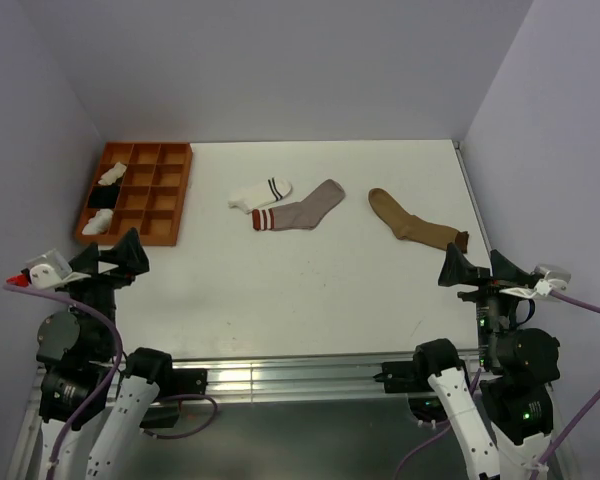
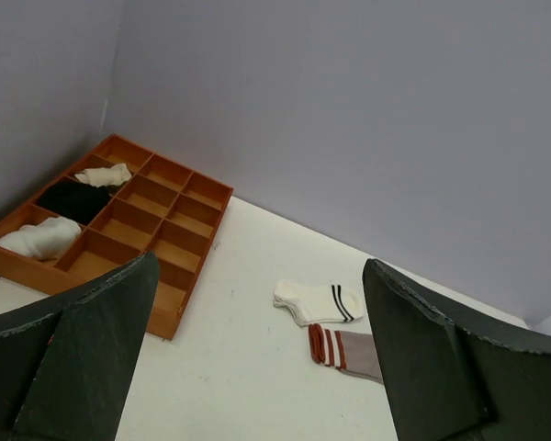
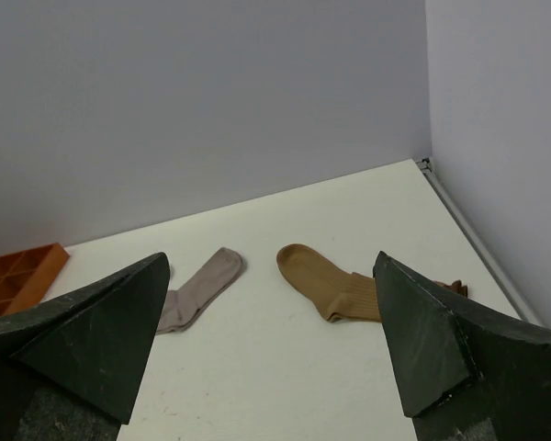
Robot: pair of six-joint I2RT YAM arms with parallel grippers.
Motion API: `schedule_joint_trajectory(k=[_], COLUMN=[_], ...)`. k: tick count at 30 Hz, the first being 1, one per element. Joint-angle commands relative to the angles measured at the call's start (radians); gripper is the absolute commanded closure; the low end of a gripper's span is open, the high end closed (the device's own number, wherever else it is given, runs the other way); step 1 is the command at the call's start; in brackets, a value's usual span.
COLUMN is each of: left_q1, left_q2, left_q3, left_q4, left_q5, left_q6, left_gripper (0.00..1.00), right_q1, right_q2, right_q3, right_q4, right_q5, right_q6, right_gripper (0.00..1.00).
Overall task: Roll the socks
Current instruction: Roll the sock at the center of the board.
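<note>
Ribbed tan sock [image 1: 415, 228], grey sock [image 1: 305, 212], striped white sock [image 1: 260, 193], flat; left claw [image 1: 108, 262], right claw [image 1: 477, 270] released.

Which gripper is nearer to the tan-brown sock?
Right. The right gripper hovers just on the near side of the dark cuff end of the tan-brown sock. The left gripper is far to the left, by the orange tray.
</note>
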Motion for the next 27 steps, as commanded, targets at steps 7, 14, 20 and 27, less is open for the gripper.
schedule_joint_trajectory(k=[7, 14, 20, 27], left_q1=[-0.001, -0.001, -0.001, -0.002], left_q2=[0.060, 0.204, 0.368, 0.448], left_q3=[-0.025, 0.008, 0.050, 0.039], left_q4=[0.046, 0.033, -0.001, 0.019], left_q5=[0.078, 0.152, 0.262, 0.356], left_q6=[-0.014, -0.038, -0.045, -0.041], left_gripper=[0.01, 0.00, 0.01, 0.01], right_q1=[0.009, 0.009, 0.009, 0.007], right_q2=[0.079, 0.278, 0.536, 0.854], right_q3=[0.019, 0.068, 0.094, 0.113], right_q4=[0.018, 0.018, 0.032, 0.120], right_q5=[-0.042, -0.211, -0.364, -0.292], right_q6=[0.022, 0.121, 0.313, 0.429], right_gripper=[0.00, 0.00, 0.00, 0.00])
